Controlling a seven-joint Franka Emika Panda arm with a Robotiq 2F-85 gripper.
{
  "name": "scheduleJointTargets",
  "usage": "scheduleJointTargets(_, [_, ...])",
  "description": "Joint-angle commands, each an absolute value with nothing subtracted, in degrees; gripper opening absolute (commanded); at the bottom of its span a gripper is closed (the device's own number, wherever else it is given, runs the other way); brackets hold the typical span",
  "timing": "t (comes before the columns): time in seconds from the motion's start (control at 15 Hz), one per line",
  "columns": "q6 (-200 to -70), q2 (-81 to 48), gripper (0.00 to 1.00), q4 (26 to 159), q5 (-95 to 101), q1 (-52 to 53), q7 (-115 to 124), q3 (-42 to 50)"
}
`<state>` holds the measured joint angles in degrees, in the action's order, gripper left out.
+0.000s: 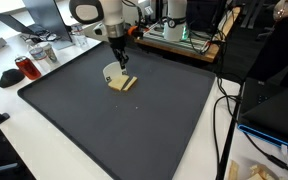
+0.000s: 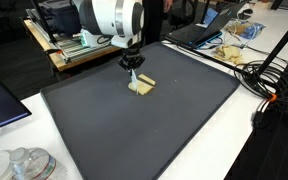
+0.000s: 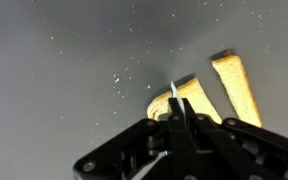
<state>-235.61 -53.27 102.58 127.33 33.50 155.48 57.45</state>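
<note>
**Closed hand low over bread slices**

The hand (image 1: 120, 63) is almost closed – fingers pressed on a thin white blade – just above a small cluster of pale bread slices (image 1: 124, 84). It pinches the blade between its fingertips. The slices lie on a dark mat (image 1: 134, 130) on the white worktop (image 1: 4, 140), towards the mat's far edge. In the wrist view they sit just beyond the fingertips (image 3: 174, 108).

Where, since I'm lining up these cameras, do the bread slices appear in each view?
In an exterior view: bread slices left of centre, below the hand.
In an exterior view: slices upper centre, below the hand.
Wrist view: slices right of centre.
Shared landmark: the dark mat.
</note>
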Motion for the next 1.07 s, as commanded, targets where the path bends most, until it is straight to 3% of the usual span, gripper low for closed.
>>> scheduleJointTargets(0.0, [-239.7, -58.4, 0.01, 98.6, 125.2, 33.8, 157.3, 58.9])
scheduleJointTargets(1.0, [-242.1, -65.6, 0.01, 94.6, 120.8, 31.2, 157.0, 58.6])
